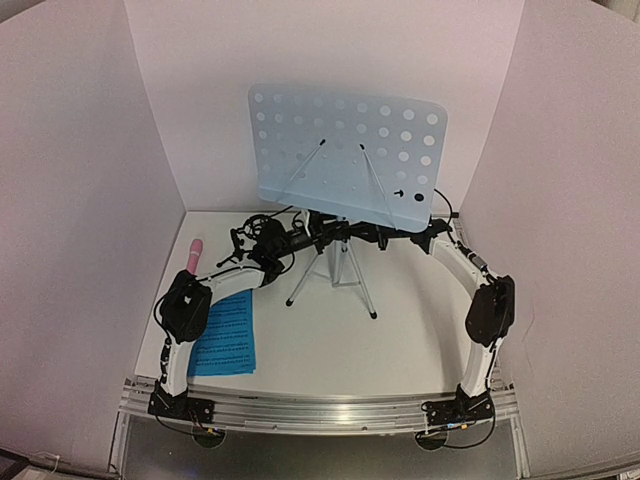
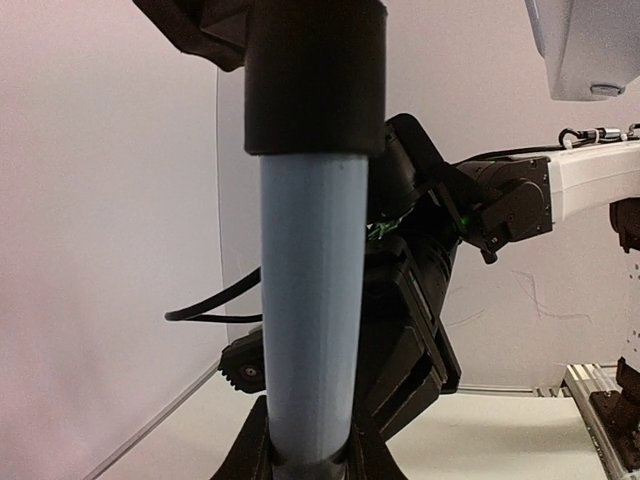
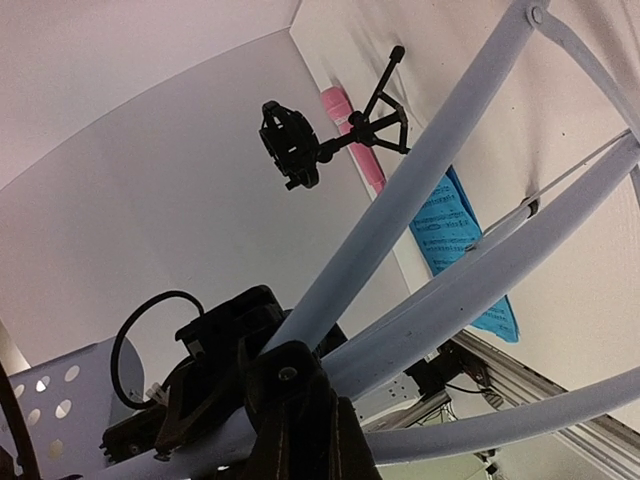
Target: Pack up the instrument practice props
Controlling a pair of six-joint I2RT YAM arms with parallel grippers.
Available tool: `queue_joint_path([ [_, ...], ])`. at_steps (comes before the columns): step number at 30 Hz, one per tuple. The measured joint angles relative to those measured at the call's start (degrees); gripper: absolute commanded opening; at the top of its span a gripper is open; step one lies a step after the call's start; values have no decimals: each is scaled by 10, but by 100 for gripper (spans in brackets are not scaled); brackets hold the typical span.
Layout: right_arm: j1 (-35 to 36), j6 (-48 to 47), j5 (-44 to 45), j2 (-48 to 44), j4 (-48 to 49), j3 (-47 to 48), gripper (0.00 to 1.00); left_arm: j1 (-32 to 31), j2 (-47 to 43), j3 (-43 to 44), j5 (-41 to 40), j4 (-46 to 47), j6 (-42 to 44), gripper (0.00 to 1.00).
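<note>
music stand (image 1: 348,150) centre, pages (image 1: 225,340) left, microphone (image 1: 194,252) seemingly behind

Dark printed lines on the blue sheet-music pages (image 1: 226,338), too small to read, no other legible text

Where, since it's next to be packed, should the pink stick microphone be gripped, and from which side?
Grip the pink stick microphone around mid-shaft, coming straight down, jaws across its narrow width. It lies flat on the table, pointing away from the arms, close to the left wall, with the black mic stand just right of it, so side approaches look cramped.
</note>
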Motion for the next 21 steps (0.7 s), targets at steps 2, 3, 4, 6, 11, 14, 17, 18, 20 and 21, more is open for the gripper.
queue_joint_path([
  [2,-1,-25,0,0,-2,-1,0,2,0,4,3,-11,-8,0],
  [3,-1,-43,0,0,-1,-1,0,3,0,6,5,-16,-11,0],
  [4,-1,-64,0,0,3,-3,0,4,0,10,11,-22,-14,0],
  [6,-1,-110,-2,-2,29,-17,0,7,0,16,21,-34,-20,0],
  [11,-1,-211,-8,-10,134,-67,0,15,0,31,42,-57,-33,0],
  [14,-2,-248,-17,-10,229,-104,0,20,0,38,51,-70,-36,0],
  [17,-2,-291,-21,-7,305,-127,0,25,0,47,60,-87,-36,0],
  [18,-2,-310,-23,-4,323,-130,0,26,0,51,62,-93,-36,0],
  [20,-2,-347,-27,1,355,-135,0,28,0,59,65,-109,-33,0],
  [21,-3,-370,-26,3,376,-142,0,29,0,66,65,-124,-31,0],
])
